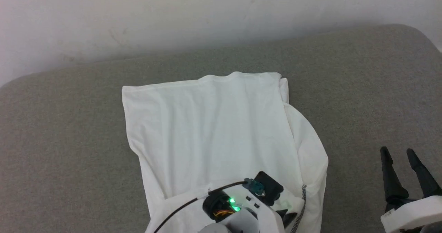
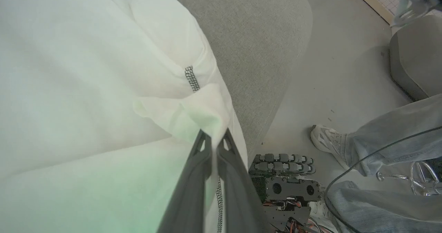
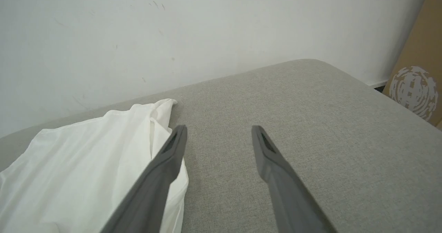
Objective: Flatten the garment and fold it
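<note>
Head view, ctr frame: white top (image 1: 214,122) laid on grey cushion (image 1: 362,88). Body panel mostly flat, far hem running from upper left to upper ctr. Edge at frame right doubled over in a rounded fold, down to the btm right of the cloth. Pale wall (image 1: 172,15) across top of frame.

Btm ctr, same view: left arm's wrist w/ green light, over the near edge of the cloth. Left wrist view, btm ctr: left gripper (image 2: 214,138) pinched tight on a bunched corner of the top, fabric squeezed between both fingers and puffing out above the tips. Grey zigzag stitching (image 2: 191,78) just above the pinch; more of it trailing down between the fingers.

Lower right, head view: right gripper (image 1: 397,152) spread wide, holding nothing, over bare cushion, well apart from the top. Right wrist view: same wide fingers rising from btm edge, top at lower left. Finger at frame left overlapping the cloth's edge; touching or not, cannot tell.

Right side, left wrist view: floor (image 2: 338,70), a person's leg in jeans (image 2: 397,139), pale sneaker (image 2: 326,141). Far right, right wrist view: brown cardboard box (image 3: 421,70) w/ white print.
</note>
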Available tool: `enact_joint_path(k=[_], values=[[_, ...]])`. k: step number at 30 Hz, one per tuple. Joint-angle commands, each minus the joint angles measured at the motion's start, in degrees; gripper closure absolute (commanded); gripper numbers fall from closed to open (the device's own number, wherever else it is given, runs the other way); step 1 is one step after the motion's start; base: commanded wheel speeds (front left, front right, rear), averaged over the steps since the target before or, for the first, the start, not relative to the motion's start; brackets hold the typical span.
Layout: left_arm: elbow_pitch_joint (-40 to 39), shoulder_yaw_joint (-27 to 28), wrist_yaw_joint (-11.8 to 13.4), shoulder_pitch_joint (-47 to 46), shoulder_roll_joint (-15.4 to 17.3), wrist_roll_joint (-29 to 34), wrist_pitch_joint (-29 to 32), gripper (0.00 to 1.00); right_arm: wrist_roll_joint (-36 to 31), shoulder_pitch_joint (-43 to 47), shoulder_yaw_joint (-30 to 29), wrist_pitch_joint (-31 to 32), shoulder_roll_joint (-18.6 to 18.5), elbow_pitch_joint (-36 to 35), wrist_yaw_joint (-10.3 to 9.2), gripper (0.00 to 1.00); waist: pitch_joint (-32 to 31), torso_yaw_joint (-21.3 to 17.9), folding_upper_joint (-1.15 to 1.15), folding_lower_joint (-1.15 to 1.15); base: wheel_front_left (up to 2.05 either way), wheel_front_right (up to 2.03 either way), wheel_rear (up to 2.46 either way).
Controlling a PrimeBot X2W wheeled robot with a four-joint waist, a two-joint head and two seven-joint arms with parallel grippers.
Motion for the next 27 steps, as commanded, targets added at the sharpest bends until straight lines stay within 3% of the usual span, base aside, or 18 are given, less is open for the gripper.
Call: enact_joint_path(k=[1, 6, 7, 8, 9, 13, 18, 22, 27], values=[[1.6, -0.9, -0.6, -1.2, -0.7, 0.7, -0.8, 1.0, 0.3, -0.7, -0.1, 0.0, 0.1, -0.3, -0.04, 0.0, 1.6, -1.6, 0.0, 0.0, 0.0, 0.0, 0.0], [9.9, -3.1, -1.2, -0.5, -2.2, 0.5, -3.0, 1.0, 0.0, -1.2, 0.6, 0.3, 0.1, -0.2, -0.04, 0.0, 2.9, -2.6, 0.0, 0.0, 0.0, 0.0, 0.0], [11.5, -3.4, -1.4, -0.4, -2.5, 0.3, -3.6, 0.79, 0.0, -1.3, 0.8, 0.4, 0.1, -0.2, -0.04, 0.0, 3.0, -2.6, 0.0, 0.0, 0.0, 0.0, 0.0], [13.1, -3.6, -1.7, -0.1, -2.7, -0.3, -4.1, 0.3, -0.1, -1.3, 1.0, 0.4, 0.1, -0.1, -0.04, 0.0, 3.0, -2.5, 0.0, 0.0, 0.0, 0.0, 0.0], [14.3, -3.8, -2.2, 0.1, -2.9, -1.1, -4.5, 0.0, -0.3, -1.4, 1.3, 0.4, 0.1, -0.1, -0.04, 0.0, 3.0, -2.5, 0.0, 0.0, 0.0, 0.0, 0.0], [15.1, -3.3, -4.0, 0.7, -3.5, -6.4, -6.8, 0.0, -1.4, -1.7, 2.4, 0.7, 0.1, 0.2, -0.04, 0.0, 1.7, -1.8, 0.0, 0.0, 0.0, 0.0, 0.0], [8.9, -1.4, -4.1, -0.7, -3.3, -6.1, -14.6, 0.0, -2.2, -1.2, 2.8, 1.4, 0.1, -0.1, -0.04, 0.0, -0.9, 0.6, 0.0, 0.0, 0.0, 0.0, 0.0], [3.7, 2.5, -0.7, -1.1, -1.0, -2.9, -21.9, 0.0, -2.6, -0.4, 2.8, 2.2, 0.1, -0.1, -0.04, 0.0, -2.8, 2.8, 0.0, 0.0, 0.0, 0.0, 0.0], [0.3, 9.8, 5.8, 0.4, 3.3, 0.3, -31.4, 0.0, -2.7, -0.1, 2.6, 3.1, 0.1, 0.6, -0.04, 0.0, -4.4, 4.7, 0.0, 0.0, 0.0, 0.0, 0.0]])
